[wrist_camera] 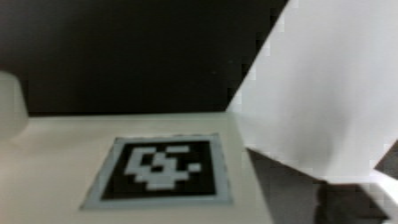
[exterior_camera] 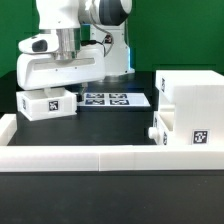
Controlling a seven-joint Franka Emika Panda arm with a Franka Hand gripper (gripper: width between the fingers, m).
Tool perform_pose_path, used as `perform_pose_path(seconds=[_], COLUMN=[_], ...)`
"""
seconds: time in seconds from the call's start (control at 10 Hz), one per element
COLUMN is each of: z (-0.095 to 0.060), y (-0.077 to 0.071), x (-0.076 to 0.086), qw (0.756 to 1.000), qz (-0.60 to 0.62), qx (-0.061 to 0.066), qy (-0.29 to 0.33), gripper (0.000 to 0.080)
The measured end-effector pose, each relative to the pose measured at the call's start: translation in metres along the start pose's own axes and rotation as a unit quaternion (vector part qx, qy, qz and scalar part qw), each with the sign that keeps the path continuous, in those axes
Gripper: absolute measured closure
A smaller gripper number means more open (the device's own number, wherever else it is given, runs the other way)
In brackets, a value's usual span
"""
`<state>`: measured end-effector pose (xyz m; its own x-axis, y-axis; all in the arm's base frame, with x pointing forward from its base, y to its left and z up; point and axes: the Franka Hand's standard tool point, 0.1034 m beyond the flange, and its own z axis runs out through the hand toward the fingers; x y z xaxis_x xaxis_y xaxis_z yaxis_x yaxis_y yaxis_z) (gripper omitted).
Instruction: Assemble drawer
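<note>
Exterior and wrist views, read from the exterior view's left. The gripper (exterior_camera: 57,88) hangs directly above the near tray (exterior_camera: 45,104), a small white box resting on the table (exterior_camera: 100,122), and its fingertips reach below the tray's upper edge. In the wrist view the top tag (wrist_camera: 164,170) lies just below the hand, with one broad white finger (wrist_camera: 329,90) close beside it. The jaws stand open, though not wide enough to straddle the tray, and whether the pads press on its walls cannot be told (the contact is blurred in one view and hidden in the other). Beyond the hand, toward the exterior view's right, lies the marker board (exterior_camera: 112,99), flat and apart from the tray. Further from the hand sits the second tray (exterior_camera: 168,128), touching the front of the case (exterior_camera: 195,95), which is the part farthest from the gripper. A low wall strip (exterior_camera: 100,158) runs across in front of all of these.

Handling, as a judgement: the near tray looks like stiff moulded plastic, light for its bulk and smooth-faced, so it may slip or twist under an off-centre pinch. The surest hold is across two opposite side walls at mid-length, pads flat and square to them
</note>
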<state>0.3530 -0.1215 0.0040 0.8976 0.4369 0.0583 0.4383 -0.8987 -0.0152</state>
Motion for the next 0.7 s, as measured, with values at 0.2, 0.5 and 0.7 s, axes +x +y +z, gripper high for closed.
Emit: perform_pose_path(seconds=[0.2, 0.5, 0.7], z=[-0.0002, -0.0002, 0.0], y=[0.0, -0.0015, -0.0045], x=[0.0013, 0.0032, 0.0061], qw=[1.0, 1.0, 1.0], qz=[-0.001, -0.002, -0.005], qx=[0.0, 0.0, 0.0], qy=[0.001, 0.001, 0.001], gripper=[0.0626, 0.0759, 0.0759])
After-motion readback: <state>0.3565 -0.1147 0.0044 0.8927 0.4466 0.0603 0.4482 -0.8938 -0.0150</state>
